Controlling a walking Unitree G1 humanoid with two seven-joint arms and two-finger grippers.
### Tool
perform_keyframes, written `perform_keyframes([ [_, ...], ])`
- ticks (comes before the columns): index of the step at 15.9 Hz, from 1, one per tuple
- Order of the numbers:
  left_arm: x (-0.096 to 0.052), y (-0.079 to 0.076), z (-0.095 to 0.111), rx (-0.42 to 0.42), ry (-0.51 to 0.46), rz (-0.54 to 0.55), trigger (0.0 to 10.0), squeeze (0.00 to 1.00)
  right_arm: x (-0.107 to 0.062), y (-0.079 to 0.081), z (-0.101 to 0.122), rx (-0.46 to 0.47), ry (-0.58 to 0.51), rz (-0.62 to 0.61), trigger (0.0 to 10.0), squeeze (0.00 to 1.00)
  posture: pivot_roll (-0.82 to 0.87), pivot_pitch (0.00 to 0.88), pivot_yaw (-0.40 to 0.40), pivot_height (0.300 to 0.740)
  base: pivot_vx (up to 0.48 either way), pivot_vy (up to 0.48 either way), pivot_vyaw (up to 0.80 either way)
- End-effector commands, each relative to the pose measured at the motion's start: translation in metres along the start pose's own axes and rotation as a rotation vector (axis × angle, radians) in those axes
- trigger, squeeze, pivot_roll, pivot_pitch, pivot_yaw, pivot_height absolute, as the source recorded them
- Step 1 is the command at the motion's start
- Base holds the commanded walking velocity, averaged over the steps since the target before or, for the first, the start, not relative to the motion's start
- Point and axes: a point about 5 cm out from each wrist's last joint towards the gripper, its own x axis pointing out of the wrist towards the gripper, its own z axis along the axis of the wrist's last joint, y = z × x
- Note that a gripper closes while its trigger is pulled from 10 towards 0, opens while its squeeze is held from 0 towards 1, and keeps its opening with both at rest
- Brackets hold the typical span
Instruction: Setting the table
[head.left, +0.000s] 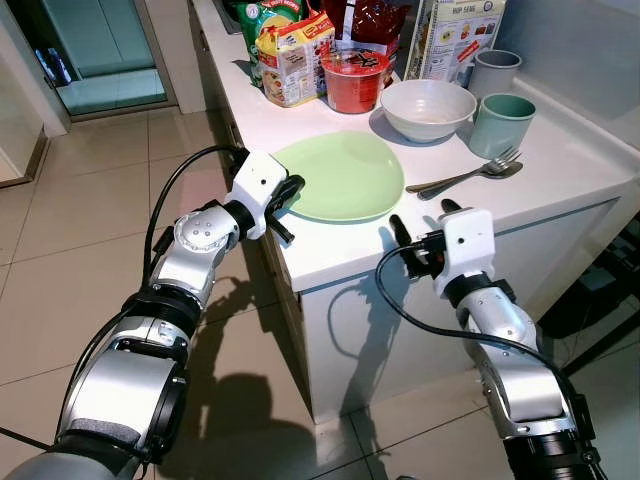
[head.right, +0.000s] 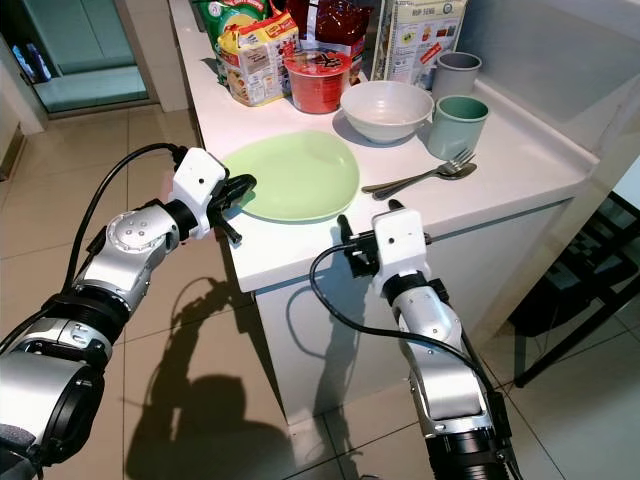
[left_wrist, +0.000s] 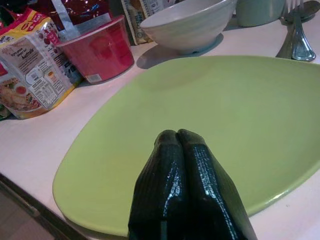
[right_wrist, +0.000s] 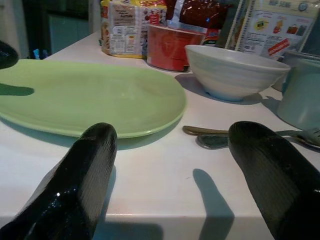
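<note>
The green plate (head.left: 345, 176) is set at the counter's (head.left: 560, 160) near corner, before the bowl (head.left: 428, 108). Its rim is beneath the closed left gripper (head.left: 290, 192); the right gripper (head.left: 420, 222) is held spread beside it. Stiff, slippery and breakable, it is best taken at the rim.

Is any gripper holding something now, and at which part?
The left gripper is shut at the green plate's near-left rim; the rim is not pinched. The right gripper is open and holds nothing.
</note>
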Motion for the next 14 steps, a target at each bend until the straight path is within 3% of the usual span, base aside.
perform_keyframes([
  [1,0.004,0.002,0.007,0.029,-0.004,-0.025,0.0,0.00,0.003,-0.003,0.002,0.001,0.002,-0.018,10.0,0.00,-0.01,0.000,0.077,0.740,0.000,0.000,0.00],
  [11,0.004,-0.009,-0.006,0.046,0.055,-0.086,0.0,0.00,0.009,-0.007,0.008,-0.004,0.019,0.002,10.0,0.00,-0.01,0.000,0.081,0.740,0.000,0.000,0.00],
  [14,0.005,-0.011,-0.006,0.051,0.051,-0.097,0.0,0.00,0.015,-0.011,0.003,0.087,0.057,-0.017,10.0,0.00,-0.01,0.000,0.080,0.740,0.000,0.000,0.00],
])
